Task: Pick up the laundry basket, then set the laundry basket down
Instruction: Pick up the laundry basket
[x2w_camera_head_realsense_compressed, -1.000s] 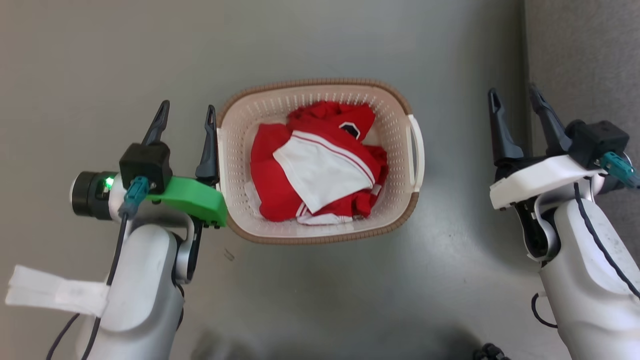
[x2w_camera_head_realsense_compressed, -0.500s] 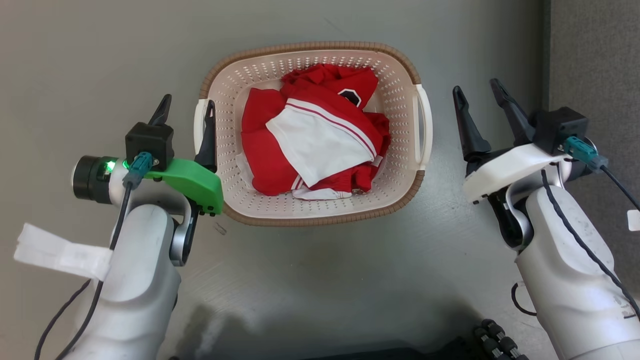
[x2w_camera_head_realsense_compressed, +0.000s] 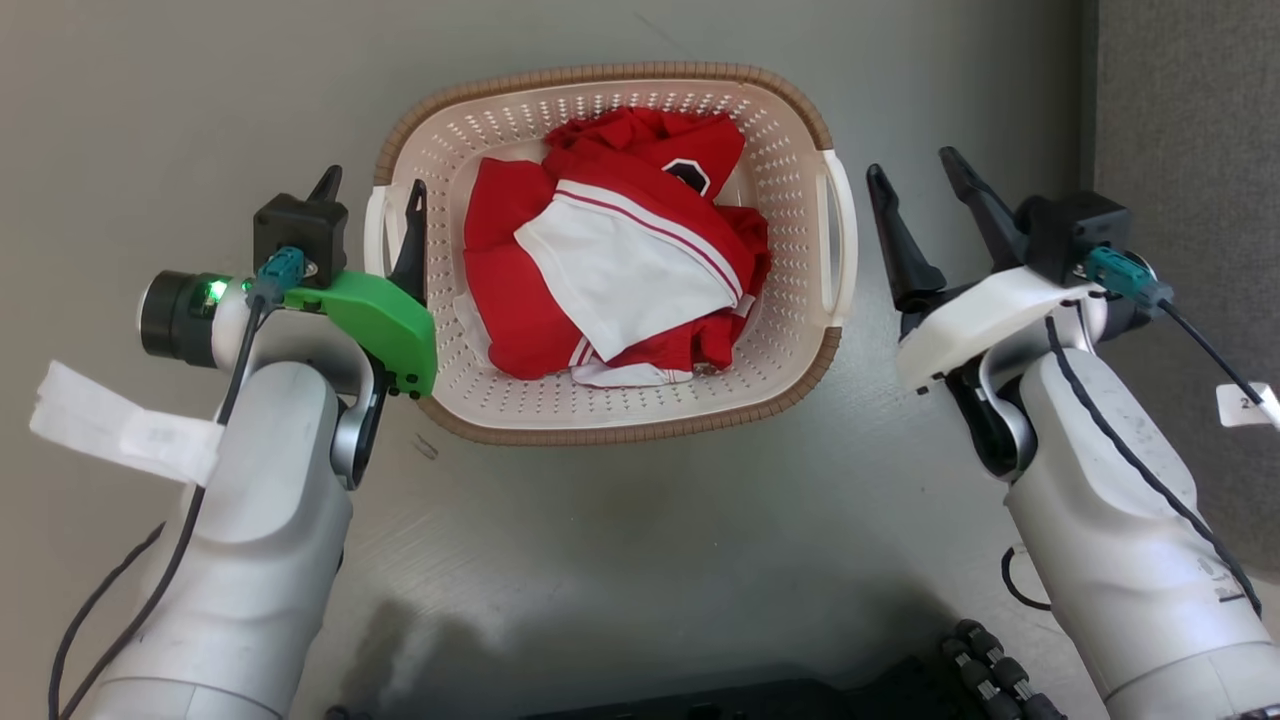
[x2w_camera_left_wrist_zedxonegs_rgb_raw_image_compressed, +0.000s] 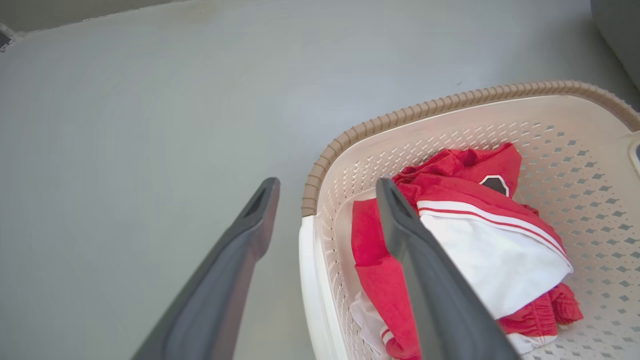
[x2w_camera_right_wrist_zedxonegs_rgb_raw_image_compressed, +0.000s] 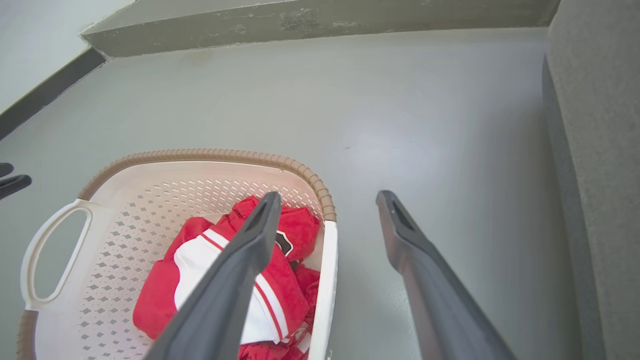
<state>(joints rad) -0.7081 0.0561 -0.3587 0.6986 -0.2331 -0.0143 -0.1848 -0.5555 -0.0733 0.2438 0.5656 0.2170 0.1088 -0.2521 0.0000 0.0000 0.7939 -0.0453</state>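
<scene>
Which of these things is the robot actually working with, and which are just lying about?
For the job: basket; left gripper; right gripper.
Just there: clothes inside the basket; grey padded edge at right; floor.

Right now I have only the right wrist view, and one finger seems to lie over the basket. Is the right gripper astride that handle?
Observer: No. In the head view the right gripper is open beside the laundry basket. Both its fingers are outside the right handle, with a strip of floor between.
Operator: And the left arm?
Observer: The left wrist view shows the left gripper open and astride the left handle, with one finger over the basket's inside and the other over the floor.
</scene>
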